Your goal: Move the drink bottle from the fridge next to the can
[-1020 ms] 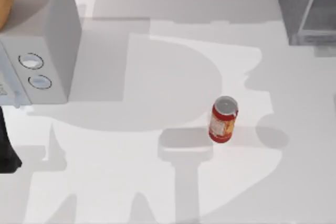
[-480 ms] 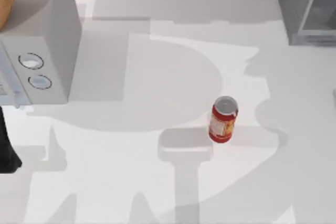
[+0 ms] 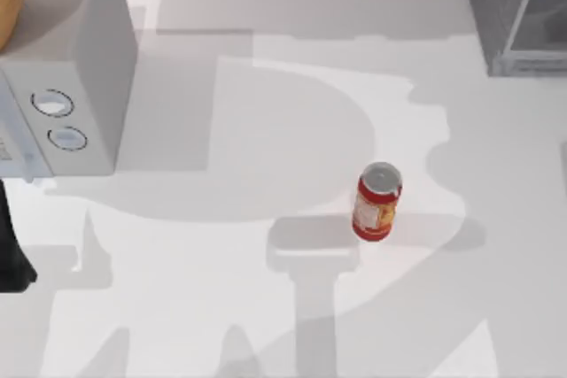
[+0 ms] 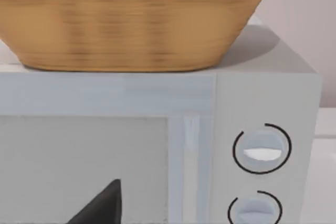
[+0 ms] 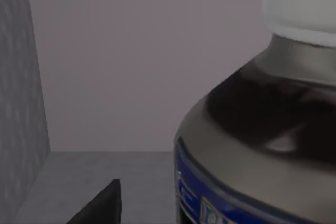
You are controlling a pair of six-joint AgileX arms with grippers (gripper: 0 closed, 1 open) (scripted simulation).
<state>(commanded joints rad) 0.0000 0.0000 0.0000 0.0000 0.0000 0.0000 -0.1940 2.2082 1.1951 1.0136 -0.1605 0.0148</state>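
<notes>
The right pincer [image 5: 97,203] is inside the fridge [image 3: 514,15] at the far right, close to the drink bottle [image 5: 252,140], I cannot tell if it grips, and next it must carry the bottle beside the can [image 3: 377,202] on the counter [image 3: 221,130].

The bottle [image 5: 262,129] looms close, white cap up, blue label low. Grey fridge [image 5: 16,103] walls surround it. A dark fingertip [image 5: 100,205] pokes in.

Left arm [image 3: 11,250] parked at table's left edge
</notes>
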